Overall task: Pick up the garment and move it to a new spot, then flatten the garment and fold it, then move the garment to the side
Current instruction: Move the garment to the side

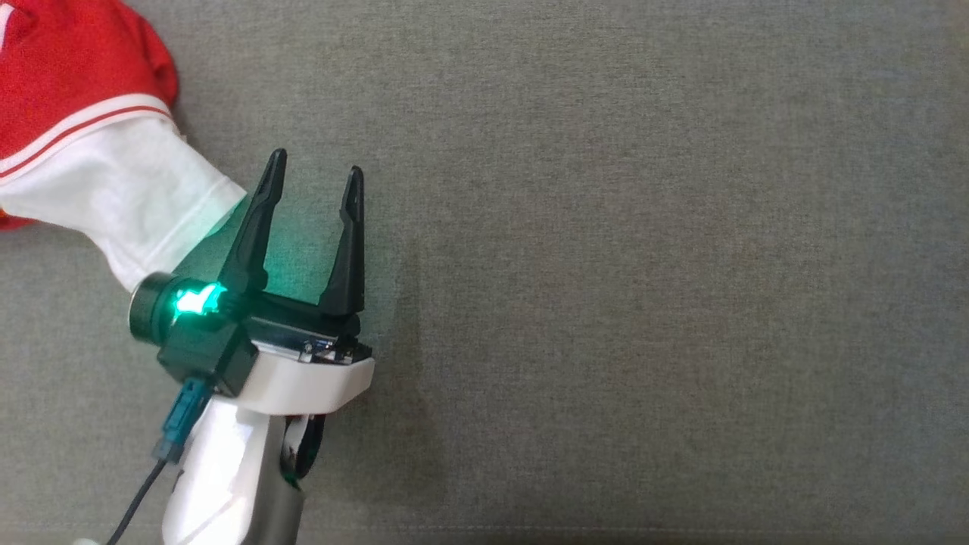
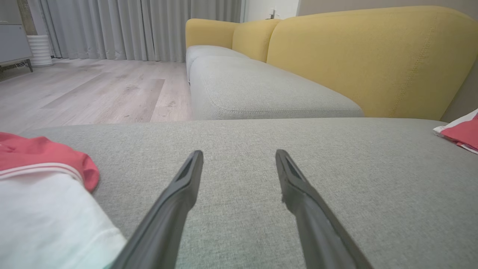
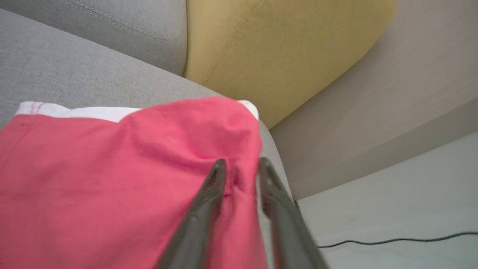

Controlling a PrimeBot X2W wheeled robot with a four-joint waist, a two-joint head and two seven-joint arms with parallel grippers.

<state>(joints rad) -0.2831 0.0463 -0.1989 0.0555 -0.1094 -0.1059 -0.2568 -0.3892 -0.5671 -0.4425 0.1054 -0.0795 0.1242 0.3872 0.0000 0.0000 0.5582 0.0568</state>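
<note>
A red garment (image 3: 93,179) with a white hem lies on the grey sofa seat (image 3: 56,63), close to the seat's corner by the yellow backrest. My right gripper (image 3: 242,162) is over it, jaws a little apart with a ridge of red cloth between them; whether they still pinch it I cannot tell. A corner of red and white cloth (image 2: 461,132) shows at the far right of the left wrist view. My left gripper (image 1: 316,165) rests open and empty on the seat. Just to its left is another red and white garment (image 1: 68,68), whose white sleeve (image 2: 41,224) reaches the wrist.
The grey seat (image 1: 643,265) stretches bare to the right of my left gripper. A yellow backrest (image 2: 373,56) lines the far side, with a second grey cushion (image 2: 261,86) beyond. Wooden floor (image 2: 93,89) and curtains lie past the seat edge. A dark cable (image 3: 392,241) runs on the pale floor.
</note>
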